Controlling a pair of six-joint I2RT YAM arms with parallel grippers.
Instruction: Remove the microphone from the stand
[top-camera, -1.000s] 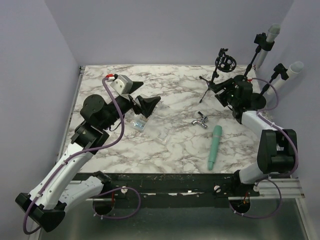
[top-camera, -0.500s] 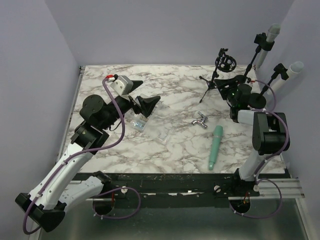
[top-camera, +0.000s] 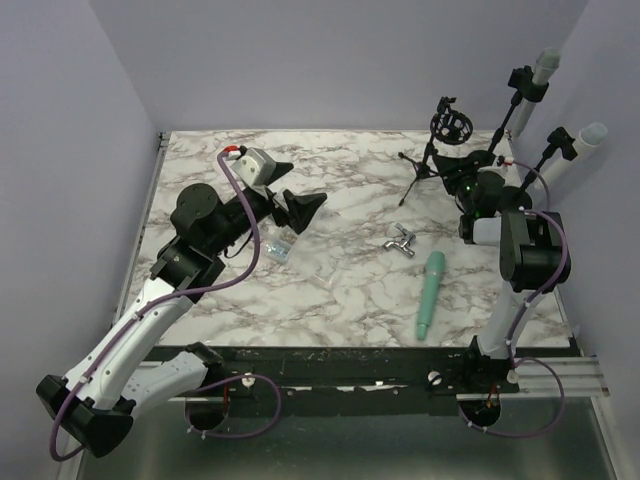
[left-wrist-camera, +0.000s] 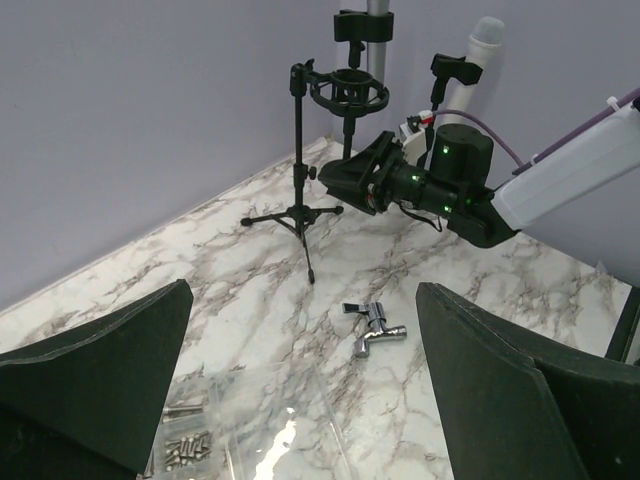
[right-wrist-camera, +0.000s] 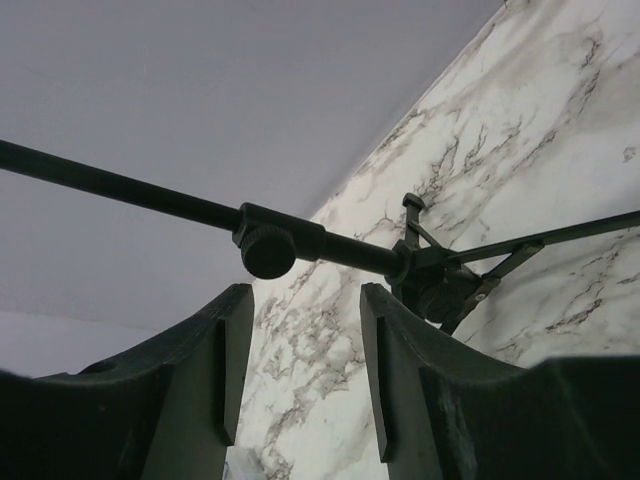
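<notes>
Holds the right gripper (right-wrist-camera: 305, 300) low at the far right corner, fingers roughly half apart and gripping nothing. Has a black stand pole (right-wrist-camera: 130, 190) and its round knob (right-wrist-camera: 268, 250) crossing just past the fingertips, with the tripod hub (right-wrist-camera: 440, 285) a little to one side. Looks lined up there to steady or take the stand, though no contact shows. Leaves the microphone (top-camera: 546, 68) well above that, pale and tilted in its clip (top-camera: 525, 82) at the top of a stand beyond the far right edge, not yet lifted out. Puts a second microphone (top-camera: 590, 135) in the same way on a neighbouring stand just beside it; cannot tell which of the two stands owns the pole in front of the fingers. Has the left gripper (left-wrist-camera: 303, 290) spread wide and empty, raised over the left half and facing the stands, probably held back to stay clear of the work. Shows also an empty ring mount (top-camera: 450, 123) on a small tripod near the right gripper, a metal tap (top-camera: 401, 240) mid-table, a teal stick (top-camera: 430, 293) lying flat nearer the front, and a clear box of screws (top-camera: 280, 246) below the left gripper. Rests all of it on a white table (top-camera: 340, 290) veined in grey like marble, slightly glossy, boxed in by plain pale lilac walls (top-camera: 330, 60).
</notes>
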